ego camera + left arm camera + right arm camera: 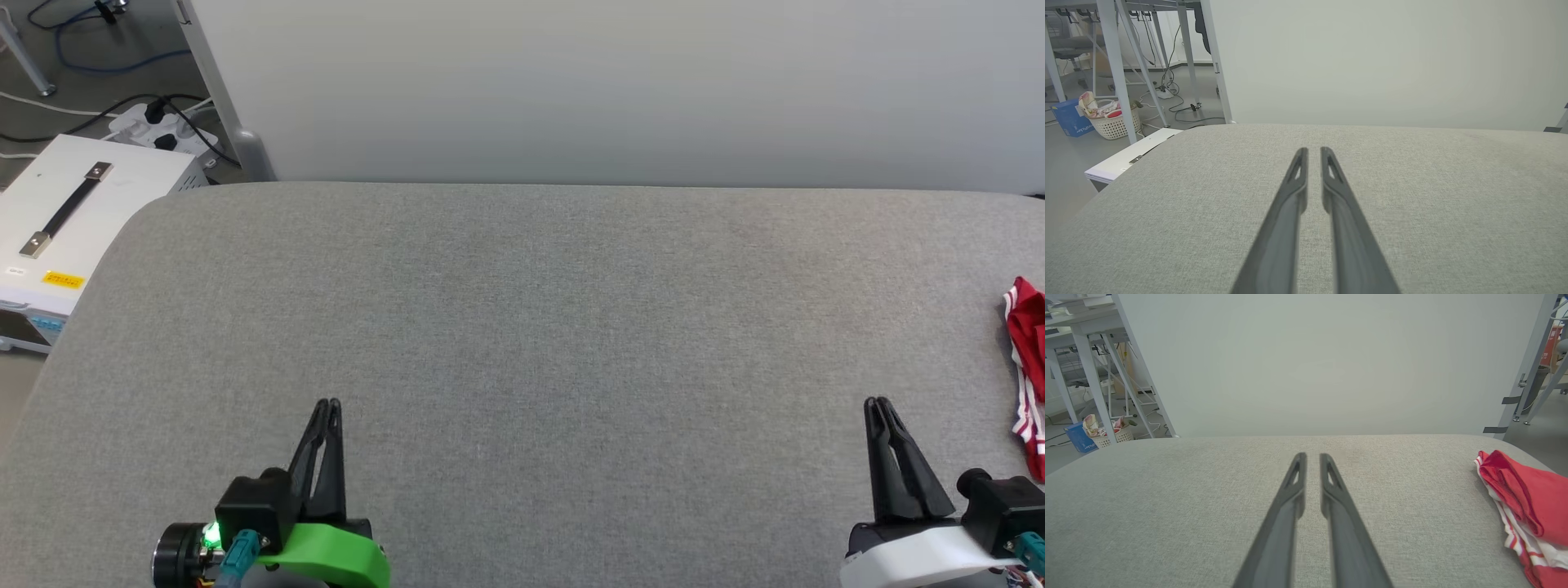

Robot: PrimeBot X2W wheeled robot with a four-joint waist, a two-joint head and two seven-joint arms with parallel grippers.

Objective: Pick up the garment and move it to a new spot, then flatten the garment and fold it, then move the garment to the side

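The garment (1030,367) is a folded red bundle with white and red-striped trim, lying at the far right edge of the grey padded table (522,327). In the right wrist view the garment (1527,502) lies to the right of my fingers, apart from them. My right gripper (878,402) (1312,457) hovers at the near right, its fingers drawn almost together with nothing between them. At the near left my left gripper (328,404) (1314,152) stands the same way, holding nothing and far from the garment.
A white case with a black handle (73,220) stands beside the table's left edge, with a power strip and cables (159,126) behind it. A pale panel (620,90) runs along the table's far edge. On the floor at far left sits a laundry basket (1112,118) among metal frame legs.
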